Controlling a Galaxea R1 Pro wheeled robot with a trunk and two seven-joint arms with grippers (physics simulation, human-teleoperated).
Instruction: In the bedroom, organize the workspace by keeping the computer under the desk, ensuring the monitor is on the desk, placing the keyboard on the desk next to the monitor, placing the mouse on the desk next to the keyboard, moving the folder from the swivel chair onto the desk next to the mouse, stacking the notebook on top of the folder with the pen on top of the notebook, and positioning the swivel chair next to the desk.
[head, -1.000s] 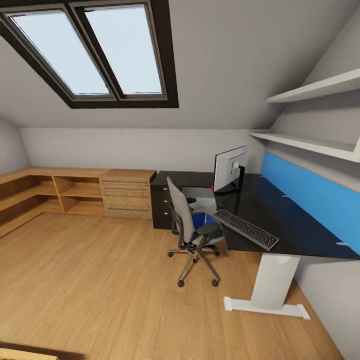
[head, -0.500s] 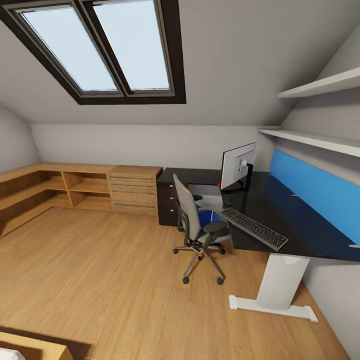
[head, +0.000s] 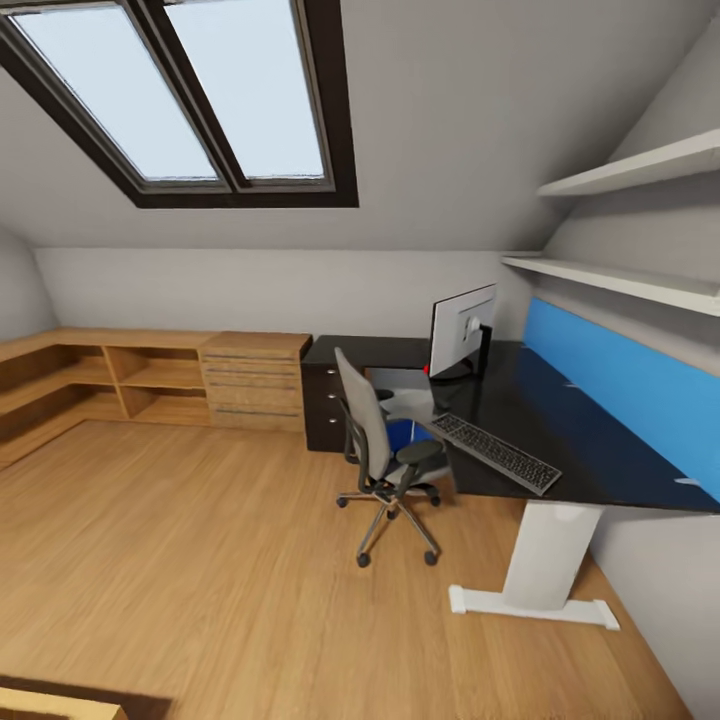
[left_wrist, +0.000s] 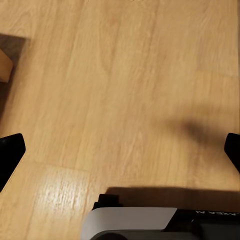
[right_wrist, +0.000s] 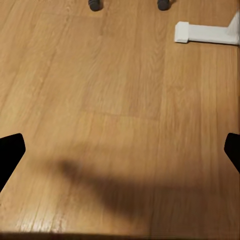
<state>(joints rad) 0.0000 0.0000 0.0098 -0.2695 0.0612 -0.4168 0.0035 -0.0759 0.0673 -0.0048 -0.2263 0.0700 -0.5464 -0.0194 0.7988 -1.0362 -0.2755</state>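
You are facing the swivel chair (head: 385, 462) beside the tabletop (head: 560, 440), where the monitor (head: 461, 333) and keyboard (head: 493, 454) are sitting, with each pincer spread over the floor (head: 200, 560), and you are well clear of the chair's casters.

An attic home study, seemingly: skylight (head: 190, 95) in sloped ceiling, desk (head: 560, 440), monitor (head: 461, 329), swivel chair (head: 380, 455).

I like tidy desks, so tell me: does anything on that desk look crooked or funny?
Yes. The grey keyboard lies slanted at the black desk's front edge, apart from the white-backed monitor, whose back faces the grey swivel chair. Nothing looks spilled or broken.
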